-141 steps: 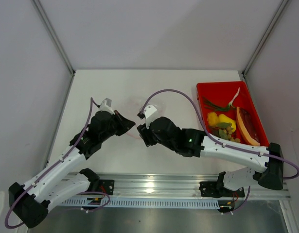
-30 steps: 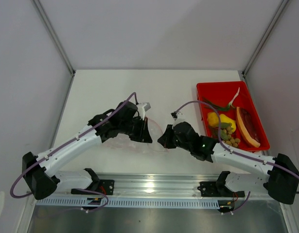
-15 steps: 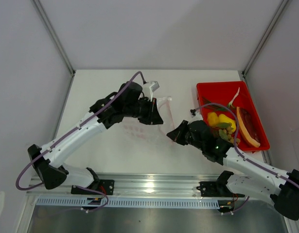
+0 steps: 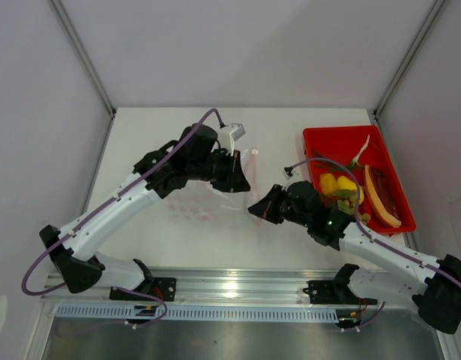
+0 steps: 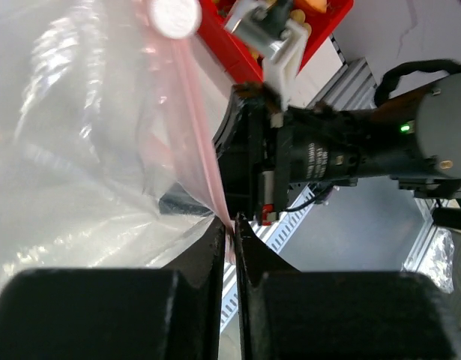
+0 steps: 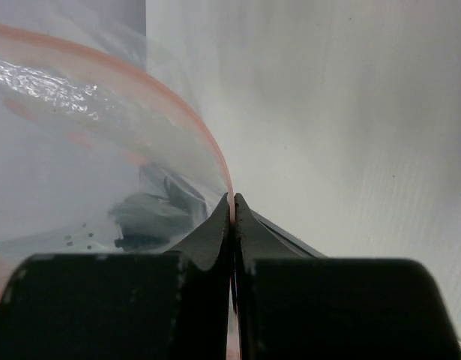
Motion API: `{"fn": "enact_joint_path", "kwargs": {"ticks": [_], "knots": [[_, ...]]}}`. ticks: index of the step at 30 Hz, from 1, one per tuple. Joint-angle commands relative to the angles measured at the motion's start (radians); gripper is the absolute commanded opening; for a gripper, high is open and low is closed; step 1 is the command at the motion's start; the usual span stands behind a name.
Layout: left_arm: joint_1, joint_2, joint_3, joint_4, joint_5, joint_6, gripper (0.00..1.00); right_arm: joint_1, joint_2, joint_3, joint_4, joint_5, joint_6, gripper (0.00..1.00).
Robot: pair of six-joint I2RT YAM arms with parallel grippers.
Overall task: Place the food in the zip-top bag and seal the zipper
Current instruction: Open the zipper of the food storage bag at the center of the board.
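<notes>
Zip-top bag [image 4: 215,199]: empty, being held above the table, left gripper [image 5: 230,225] and right gripper [image 6: 231,201] both pinching its zipper [image 5: 204,161]; food [image 4: 342,191] lying in red tray [image 4: 327,139]; filling, sealing outstanding

I work on a white table [image 4: 163,247] that fills the centre of the top view, matte and evenly lit. Plain pale grey walls [image 4: 237,45] enclose it at upper left, top and right, joined by grey metal corner posts [image 4: 84,52] running diagonally. Along the bottom of the frame an aluminium rail [image 4: 237,289] spans the near edge, with a slotted white cable duct [image 4: 237,313] beneath it.
</notes>
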Motion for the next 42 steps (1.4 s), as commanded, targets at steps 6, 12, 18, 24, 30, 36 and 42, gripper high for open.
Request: {"fn": "enact_joint_path", "kwargs": {"ticks": [6, 12, 18, 24, 30, 36, 42], "knots": [[-0.033, 0.114, -0.107, 0.046, 0.088, 0.023, 0.11, -0.006, -0.114, -0.023, -0.147, 0.137, 0.024, 0.09], [-0.05, 0.194, -0.106, 0.064, 0.091, 0.038, 0.11, -0.006, -0.136, -0.053, -0.187, 0.183, -0.044, 0.19], [-0.05, 0.199, -0.1, 0.067, 0.123, 0.062, 0.1, -0.029, -0.139, -0.023, -0.207, 0.212, -0.227, 0.5], [-0.05, 0.188, -0.106, 0.055, 0.155, 0.084, 0.09, -0.135, -0.091, -0.007, -0.134, 0.062, -0.336, 0.5], [-0.05, 0.179, -0.112, 0.047, 0.151, 0.096, 0.1, -0.174, -0.024, 0.006, -0.04, -0.076, -0.348, 0.41], [-0.05, 0.162, -0.132, 0.063, 0.129, 0.085, 0.1, -0.172, -0.024, -0.03, 0.017, -0.167, -0.305, 0.38], [-0.05, 0.162, -0.133, 0.084, 0.131, 0.075, 0.05, -0.175, -0.058, -0.041, 0.004, -0.13, -0.29, 0.15]]}}
